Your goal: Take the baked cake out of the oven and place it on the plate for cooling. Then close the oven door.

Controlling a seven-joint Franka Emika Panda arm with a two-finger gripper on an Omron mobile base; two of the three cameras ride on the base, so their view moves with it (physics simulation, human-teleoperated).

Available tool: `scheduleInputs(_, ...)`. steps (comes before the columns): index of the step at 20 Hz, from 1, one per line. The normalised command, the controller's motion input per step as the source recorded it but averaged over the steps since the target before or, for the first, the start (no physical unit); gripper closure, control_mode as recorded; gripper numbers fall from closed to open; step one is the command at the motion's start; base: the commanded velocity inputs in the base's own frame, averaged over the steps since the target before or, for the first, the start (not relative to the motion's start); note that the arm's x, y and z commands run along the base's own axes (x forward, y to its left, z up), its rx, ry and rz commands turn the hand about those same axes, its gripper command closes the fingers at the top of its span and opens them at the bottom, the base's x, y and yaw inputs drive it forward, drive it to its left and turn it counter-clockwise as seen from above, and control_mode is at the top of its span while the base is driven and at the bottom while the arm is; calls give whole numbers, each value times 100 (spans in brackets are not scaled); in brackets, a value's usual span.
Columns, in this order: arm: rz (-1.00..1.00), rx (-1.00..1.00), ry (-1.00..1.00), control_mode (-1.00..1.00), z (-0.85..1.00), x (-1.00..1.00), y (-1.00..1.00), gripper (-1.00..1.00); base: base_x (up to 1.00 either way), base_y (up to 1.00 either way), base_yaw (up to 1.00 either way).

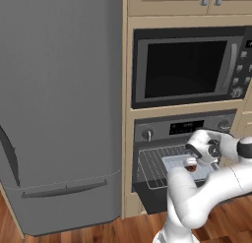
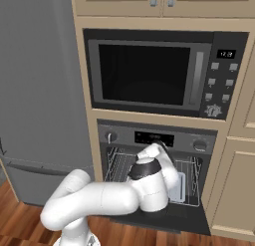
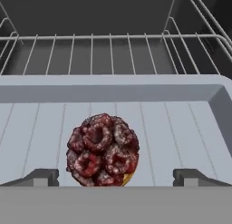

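The oven (image 1: 184, 127) stands open, its oven door (image 2: 149, 218) folded down flat. On the wire rack (image 1: 151, 164) lies a pale grey tray (image 3: 181, 123), and on it sits the baked cake (image 3: 103, 150), a small dark reddish-brown lump of berries. My gripper (image 3: 117, 177) is inside the oven, low over the tray and open. The cake sits between the two fingertips (image 3: 41, 177), a little nearer the left one, and neither touches it. From the left base view the cake (image 1: 191, 164) shows just under my hand. The plate is out of view.
A microwave (image 1: 187, 67) is built in above the oven. A tall grey fridge (image 1: 59, 109) stands to the left. The rack's raised wire sides (image 3: 190, 32) and the tray's rim (image 3: 113, 89) close in around my hand. Wooden floor (image 2: 20, 210) lies below.
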Motion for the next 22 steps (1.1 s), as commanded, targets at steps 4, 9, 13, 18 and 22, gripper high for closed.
scheduleInputs(4,2,0,0,-100,-32,0,0,-100,0,0,0)
scheduleInputs(9,1,0,0,-100,-30,1,1,-100,0,0,0)
scheduleInputs(13,0,0,0,-100,-19,9,9,-100,0,0,0)
scheduleInputs(18,0,0,0,-100,-6,9,14,-100,0,0,0)
scheduleInputs(22,0,0,0,-100,0,0,14,-100,0,0,0)
